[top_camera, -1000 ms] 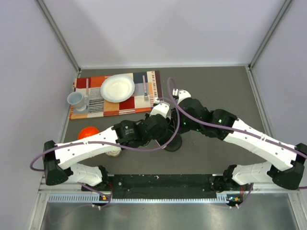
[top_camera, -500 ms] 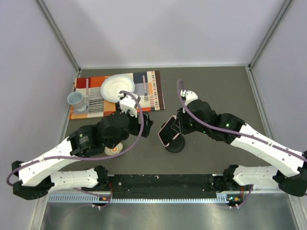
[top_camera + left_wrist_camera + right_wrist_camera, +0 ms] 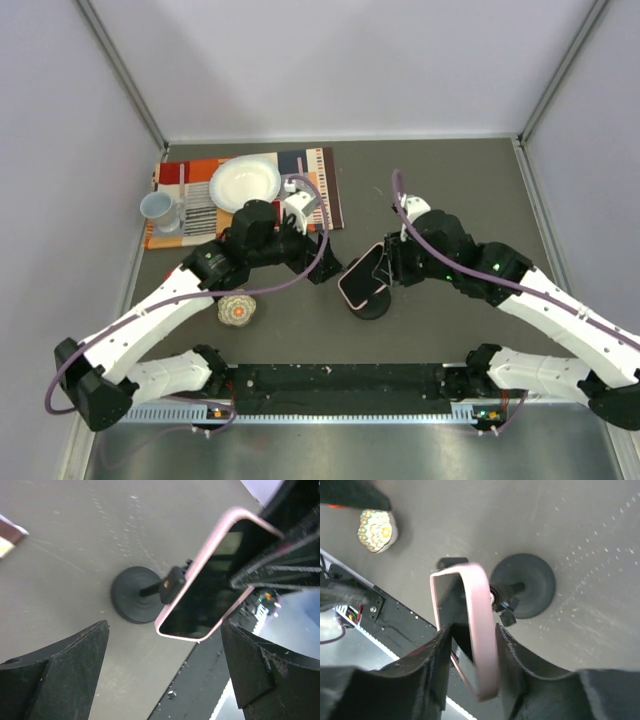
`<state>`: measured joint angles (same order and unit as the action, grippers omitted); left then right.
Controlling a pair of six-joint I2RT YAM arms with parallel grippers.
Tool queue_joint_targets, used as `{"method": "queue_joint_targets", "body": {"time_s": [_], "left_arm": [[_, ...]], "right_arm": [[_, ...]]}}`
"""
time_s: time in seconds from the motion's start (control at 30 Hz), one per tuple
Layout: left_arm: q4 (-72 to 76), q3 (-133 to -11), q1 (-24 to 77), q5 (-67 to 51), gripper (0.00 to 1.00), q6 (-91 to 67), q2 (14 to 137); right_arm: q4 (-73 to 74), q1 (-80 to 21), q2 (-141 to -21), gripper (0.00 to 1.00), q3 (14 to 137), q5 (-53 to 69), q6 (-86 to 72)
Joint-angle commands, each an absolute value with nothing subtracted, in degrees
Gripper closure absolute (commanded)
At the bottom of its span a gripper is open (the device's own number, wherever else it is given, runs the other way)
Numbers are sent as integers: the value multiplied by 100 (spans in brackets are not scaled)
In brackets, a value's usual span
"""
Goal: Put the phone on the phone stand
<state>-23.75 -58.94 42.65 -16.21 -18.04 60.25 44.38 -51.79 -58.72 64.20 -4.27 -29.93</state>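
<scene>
Phone [image 3: 210, 585], pinched edgewise by right gripper [image 3: 472, 635] for steadiness, leans on phone stand [image 3: 137, 592]; left gripper [image 3: 164, 632] spread wide.

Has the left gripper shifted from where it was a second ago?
Yes. The left gripper has risen a little; its jaws are open.
</scene>
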Motion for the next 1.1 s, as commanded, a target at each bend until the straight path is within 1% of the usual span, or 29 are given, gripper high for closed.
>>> {"method": "queue_joint_targets", "body": {"time_s": [0.0,0.07,0.1,0.17,0.23,0.33,0.4,0.53,0.63,0.67,0.73,0.8,0.83,0.87,0.9,0.93,0.97,1.0,1.07], "left_arm": [[-1355,-5854,4219,-3146,2,-1705,6336],[-1214,-5775,4210,-3233,2,-1792,6416],[-882,-5714,4193,-3330,2,-1854,6460],[-599,-5599,4166,-3654,4,-2047,6556],[-273,-5555,4157,-3814,7,-2153,6749],[-45,-5555,4157,-4235,12,-2276,7048],[-53,-5555,4157,-4490,13,-2382,7119],[211,-5108,4166,-4413,12,-2557,6830],[263,-4827,4166,-4220,12,-2619,6400],[290,-4782,4166,-4184,12,-2628,6216],[27,-4781,4166,-3843,12,-2567,6039],[-376,-4799,4166,-3552,12,-2426,5749],[-482,-4816,4166,-3377,12,-2339,5635],[-605,-4825,4166,-2879,12,-2303,5425],[-746,-4825,4157,-2596,12,-2277,5327],[-886,-4869,4157,-2219,12,-2224,5213],[-1070,-4939,4149,-1606,12,-2189,5073],[-1229,-5026,4157,-1278,11,-2145,5036],[-1835,-5343,4157,-471,11,-2074,5019]], "right_arm": [[5687,-4615,-5504,51,6091,-27,-2444],[5608,-4579,-5344,46,5995,245,-2391],[5555,-4579,-5213,42,5959,290,-2382],[5476,-4570,-5133,38,5898,360,-2364],[5345,-4570,-4967,38,5906,544,-2320],[5073,-4562,-4756,35,5880,720,-2303],[4958,-4562,-4729,35,5810,782,-2242],[4747,-4562,-4773,35,5731,1264,-2066],[4457,-4562,-4571,31,5564,1170,-2074],[4386,-4562,-4457,27,5520,1143,-2100],[4263,-4588,-4360,22,5528,960,-2293],[4263,-4762,-4342,10,5616,670,-2617],[4297,-4894,-4359,8,5660,189,-2758],[4324,-5026,-4403,1,5747,19,-2899],[4429,-5375,-4534,1,5818,-670,-3309],[4551,-5535,-4640,1,6001,-1025,-3574],[4701,-5694,-4745,1,6099,-1402,-3890],[4850,-5982,-5042,1,6213,-2007,-4511],[5465,-6256,-5403,1,6652,-2546,-5295]]}}
